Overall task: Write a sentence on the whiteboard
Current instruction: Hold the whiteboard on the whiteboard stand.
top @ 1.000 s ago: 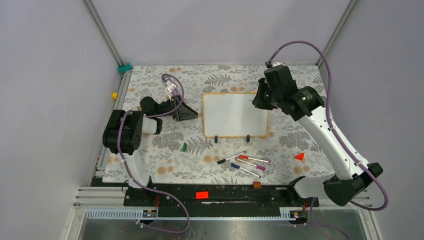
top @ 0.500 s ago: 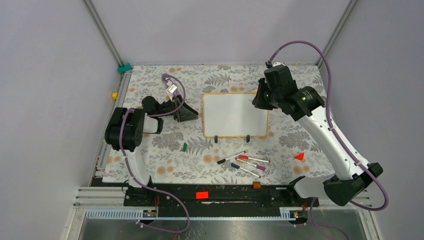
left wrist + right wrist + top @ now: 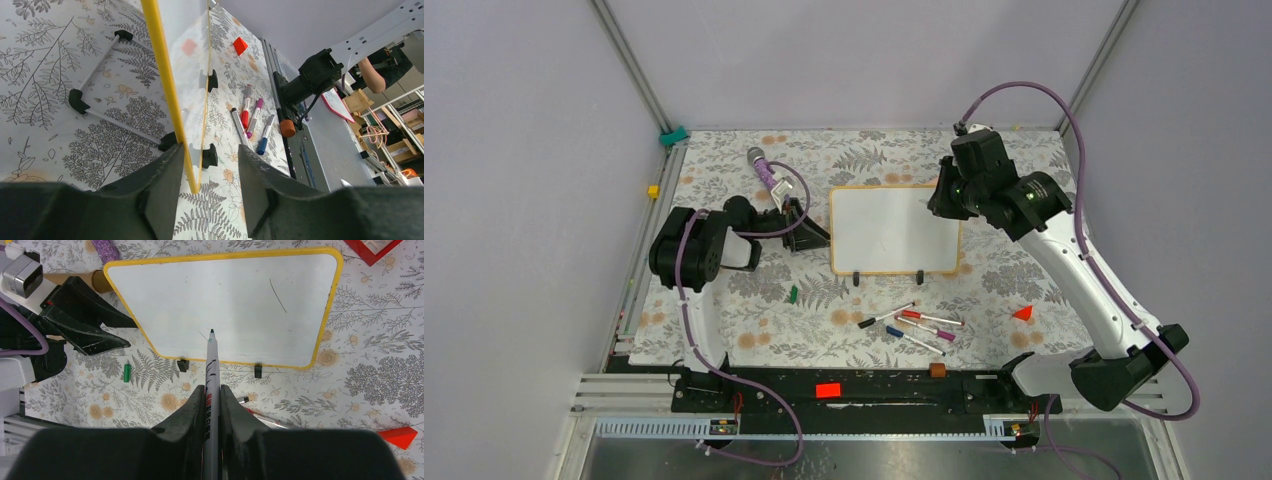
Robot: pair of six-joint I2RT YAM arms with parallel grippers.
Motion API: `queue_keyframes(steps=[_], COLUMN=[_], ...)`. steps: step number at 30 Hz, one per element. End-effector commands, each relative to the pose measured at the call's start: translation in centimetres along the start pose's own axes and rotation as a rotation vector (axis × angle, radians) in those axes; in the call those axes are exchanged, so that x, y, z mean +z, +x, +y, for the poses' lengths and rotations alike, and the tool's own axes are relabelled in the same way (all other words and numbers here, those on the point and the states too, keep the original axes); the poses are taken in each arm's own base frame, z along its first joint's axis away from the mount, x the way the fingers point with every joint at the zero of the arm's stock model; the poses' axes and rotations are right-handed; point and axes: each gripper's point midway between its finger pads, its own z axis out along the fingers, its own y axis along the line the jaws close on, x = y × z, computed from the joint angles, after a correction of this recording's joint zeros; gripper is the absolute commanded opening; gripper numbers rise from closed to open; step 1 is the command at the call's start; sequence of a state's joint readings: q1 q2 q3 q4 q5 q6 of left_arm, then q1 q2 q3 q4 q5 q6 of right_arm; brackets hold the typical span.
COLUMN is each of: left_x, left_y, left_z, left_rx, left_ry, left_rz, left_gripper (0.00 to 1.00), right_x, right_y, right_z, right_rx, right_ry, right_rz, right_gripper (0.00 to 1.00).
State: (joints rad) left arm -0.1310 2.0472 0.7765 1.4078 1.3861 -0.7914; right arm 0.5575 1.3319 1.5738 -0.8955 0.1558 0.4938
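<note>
The whiteboard [image 3: 894, 230] sits mid-tabletop [image 3: 1004, 275], with a thin dark stroke [image 3: 278, 296] on its face. The left fingers [image 3: 160, 200] stand parted, straddling the board's left frame edge without gripping it. The right fingers [image 3: 195, 415] are clenched on a marker [image 3: 212, 365], whose tip is poised over the white surface.

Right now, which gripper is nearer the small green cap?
Left. The left gripper straddles the left edge of the whiteboard, just beyond the green cap; the right gripper, holding a marker, is at the right edge.
</note>
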Motion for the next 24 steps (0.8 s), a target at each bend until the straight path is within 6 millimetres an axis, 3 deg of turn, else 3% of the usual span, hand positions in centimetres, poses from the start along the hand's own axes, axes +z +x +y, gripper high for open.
queue_keyframes(steps=[1,6,11,24], left_x=[0.1,0.5,0.7,1.6], left_y=[-0.5,-0.6,-0.4,0.7], left_z=[0.5,1.5,0.4,0.4], left_rx=[0.124,0.054,0.125,0.078], left_ry=[0.008,-0.017,0.048,0.071], left_rz=[-0.008,-0.033,0.023,0.047], left_gripper=[0.36,0.25,0.39,0.38], right_x=[-0.6,-0.4,-0.2,0.8], right_y=[-1.5,-1.6,-1.7,-1.3], right_z=[1.2,1.3,1.6,2.6], right_rx=[0.009,0.019,0.029,0.061], right_ry=[-0.042,-0.039,-0.043,-0.049], right_rz=[-0.030,-0.030,-0.024,0.008], right_gripper=[0.00,0.00,0.00,0.00])
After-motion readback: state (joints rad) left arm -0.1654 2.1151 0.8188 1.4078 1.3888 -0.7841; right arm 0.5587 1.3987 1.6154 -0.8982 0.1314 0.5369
